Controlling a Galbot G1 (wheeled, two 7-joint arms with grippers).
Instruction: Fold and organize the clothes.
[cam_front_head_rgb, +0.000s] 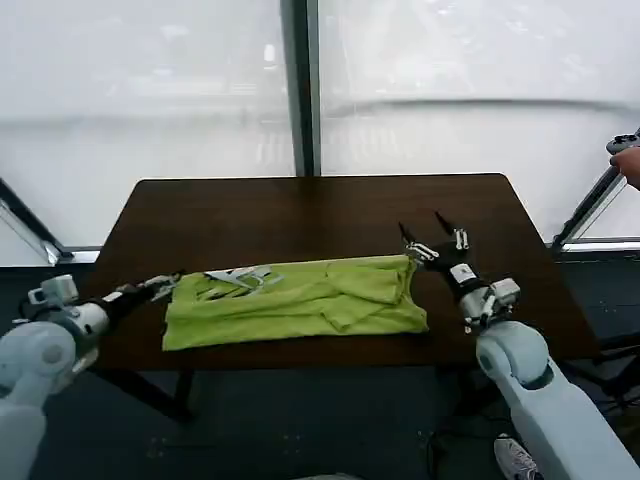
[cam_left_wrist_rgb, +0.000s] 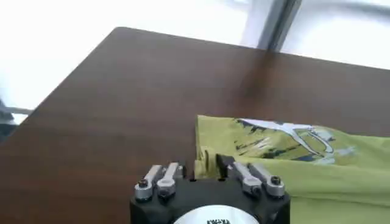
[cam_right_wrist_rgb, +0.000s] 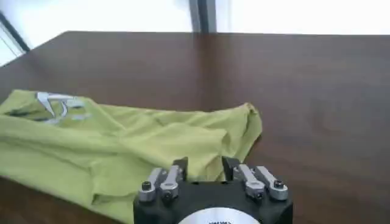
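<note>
The lime-green T-shirt (cam_front_head_rgb: 295, 300) lies near the front edge of the dark wooden bench (cam_front_head_rgb: 330, 215), already gathered lengthwise into a long, rumpled band with its white print (cam_front_head_rgb: 238, 278) facing up at the robot's left end.

The left end effector (cam_front_head_rgb: 160, 287) sits low at that end, just beside the shirt's edge; in the left wrist view its fingers (cam_left_wrist_rgb: 241, 173) stand apart with the corner of the fabric between them, so it reads as open and holding nothing.

The right end effector (cam_front_head_rgb: 430, 238) hovers at the opposite end, just behind the shirt's far right corner, with its two dark fingers spread wide — also empty.

Judged from this layout, the step in hand is the approach for a further fold: the long fold looks done, and both arms are placed at the band's two ends.

The next move would call for each end effector to close on a corner, catching every layer — the stacked fabric is soft and loosely wrinkled, so a shallow pinch could lift only the top ply and undo the band.
</note>
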